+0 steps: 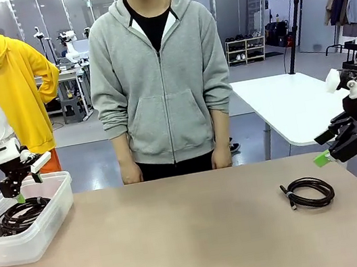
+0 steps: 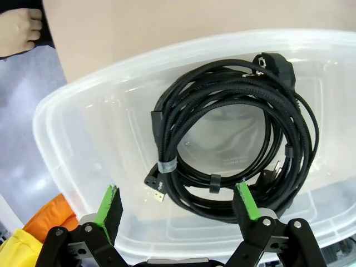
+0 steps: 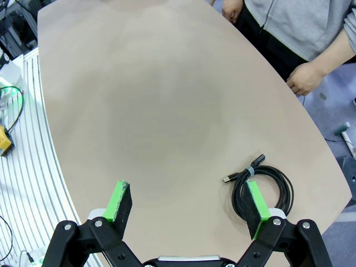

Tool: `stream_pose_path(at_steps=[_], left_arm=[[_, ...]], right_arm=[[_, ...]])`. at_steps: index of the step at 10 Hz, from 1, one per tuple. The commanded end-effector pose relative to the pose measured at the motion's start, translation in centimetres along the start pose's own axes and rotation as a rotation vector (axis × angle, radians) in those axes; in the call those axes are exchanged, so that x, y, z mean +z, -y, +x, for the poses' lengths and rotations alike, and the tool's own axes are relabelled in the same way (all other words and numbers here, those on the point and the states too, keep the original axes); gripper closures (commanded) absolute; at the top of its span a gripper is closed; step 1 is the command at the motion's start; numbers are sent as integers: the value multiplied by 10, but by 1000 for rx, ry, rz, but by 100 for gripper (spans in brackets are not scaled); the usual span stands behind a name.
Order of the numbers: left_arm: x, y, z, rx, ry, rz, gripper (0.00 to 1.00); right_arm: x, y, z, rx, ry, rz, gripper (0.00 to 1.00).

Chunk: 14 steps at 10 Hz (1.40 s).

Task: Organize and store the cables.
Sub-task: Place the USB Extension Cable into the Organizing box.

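1. Faint moulded marks on the floor of the clear bin point(image 2: 89, 122) are too blurred to read.
2. A bundle of cables point(image 2: 167, 133) lies flat in the bin at the left end of the worktop point(image 1: 196, 240) — a grey band point(image 2: 166, 166) and a black tie point(image 2: 215, 181) wrap the loops. In the left wrist view a round mains plug point(image 2: 275, 64) sits at the top right and a gold-tipped plug point(image 2: 157, 192) at the lower left.
3. One coil point(image 1: 307, 192) lies flat on the bare worktop toward the right. It is a little wider side to side than deep, and both plug ends stick out on its left, toward the worktop's middle.
4. The left pincer point(image 2: 177, 192) hangs over the bin, fingers apart and empty.
5. The right pincer point(image 1: 323, 148) hovers at the worktop's right side — near the coil but above it, fingers apart and empty.
6. A person point(image 1: 158, 75) stands at the far edge with arms down, one hand point(image 3: 306, 78) just off the worktop.
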<state>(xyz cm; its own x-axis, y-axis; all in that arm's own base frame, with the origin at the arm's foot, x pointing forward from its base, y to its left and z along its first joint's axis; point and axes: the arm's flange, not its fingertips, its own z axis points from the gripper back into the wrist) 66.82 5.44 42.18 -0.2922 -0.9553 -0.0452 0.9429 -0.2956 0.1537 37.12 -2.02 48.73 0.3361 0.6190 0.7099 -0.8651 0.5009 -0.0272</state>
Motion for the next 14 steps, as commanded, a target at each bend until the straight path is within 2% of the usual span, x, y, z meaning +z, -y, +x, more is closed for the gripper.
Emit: stream_pose_path(at_steps=[1, 3, 4, 6, 8, 9, 10, 11, 12, 13, 14], left_arm=[[50, 16, 15, 63, 41, 37, 0], [98, 58, 18, 214, 177, 25, 0], [118, 88, 23, 317, 323, 20, 0], [142, 138, 43, 452, 337, 110, 0], [153, 186, 72, 710, 400, 185, 0], [154, 213, 88, 825, 440, 182, 0], [153, 228, 105, 855, 483, 207, 0], [148, 238, 121, 817, 505, 196, 0], [147, 241, 121, 808, 500, 232, 0], [147, 242, 119, 795, 510, 206, 0], [142, 234, 115, 739, 464, 214, 0]], right_arm=[[-1, 1, 3, -17, 1, -13, 0], [-1, 1, 3, -17, 1, -13, 0], [-1, 1, 3, -17, 1, -13, 0], [-1, 1, 3, -17, 1, -13, 0], [-1, 1, 3, -17, 1, -13, 0], [-1, 1, 3, -17, 1, -13, 0], [-1, 1, 3, -17, 1, -13, 0], [-1, 1, 3, -17, 1, -13, 0], [-1, 1, 3, -17, 1, -13, 0], [-1, 1, 3, -17, 1, -13, 0], [-1, 1, 3, -17, 1, -13, 0]])
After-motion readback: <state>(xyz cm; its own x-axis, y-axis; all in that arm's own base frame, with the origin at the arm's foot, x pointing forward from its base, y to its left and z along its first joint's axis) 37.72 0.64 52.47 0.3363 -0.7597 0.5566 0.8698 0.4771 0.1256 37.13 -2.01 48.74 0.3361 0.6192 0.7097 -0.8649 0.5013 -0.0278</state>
